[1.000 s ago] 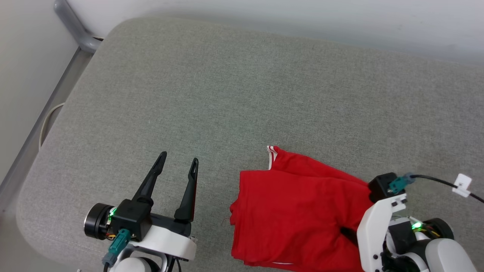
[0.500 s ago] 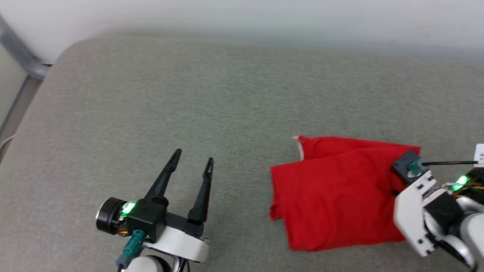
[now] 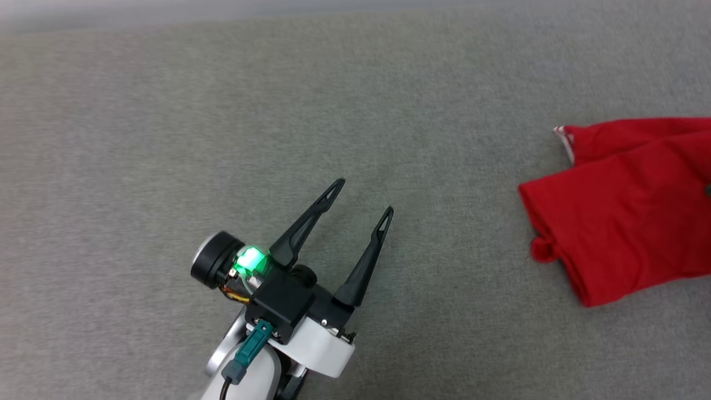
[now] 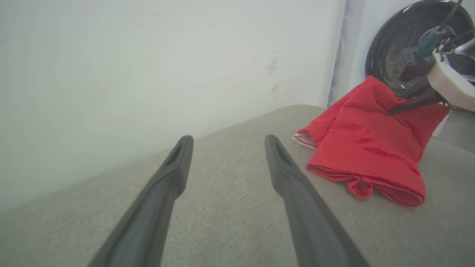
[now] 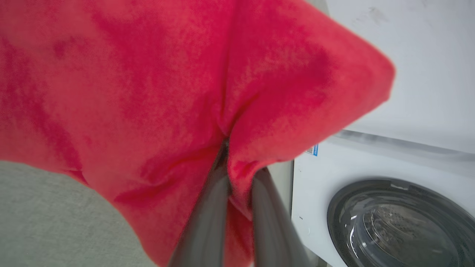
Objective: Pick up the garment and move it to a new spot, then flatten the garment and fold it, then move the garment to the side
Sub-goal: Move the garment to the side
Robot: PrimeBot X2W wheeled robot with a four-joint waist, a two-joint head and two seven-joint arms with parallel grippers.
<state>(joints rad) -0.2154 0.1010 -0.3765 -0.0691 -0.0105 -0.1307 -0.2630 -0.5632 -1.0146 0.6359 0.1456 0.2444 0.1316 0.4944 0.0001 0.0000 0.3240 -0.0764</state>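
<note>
The garment (image 3: 627,205) is a folded red bundle at the right edge of the head view, with a bit of white striped trim (image 3: 565,138) at its far corner. It rests on the grey cushion (image 3: 278,111). In the left wrist view my right gripper (image 4: 393,110) pinches the garment (image 4: 371,148) at its raised far end. The right wrist view shows my right gripper (image 5: 237,163) shut on a fold of the garment (image 5: 148,92). My left gripper (image 3: 364,197) stands open over bare cushion, well to the garment's left, with nothing between its fingers (image 4: 183,148).
A white washing machine (image 5: 389,215) with a dark round door (image 4: 393,48) stands past the cushion's right end. A pale wall (image 4: 148,55) runs along the far side of the cushion.
The head camera has swung, so the whole picture shifted. My right gripper has shut on the garment and pulled it right, away from the left gripper, which stays open.
</note>
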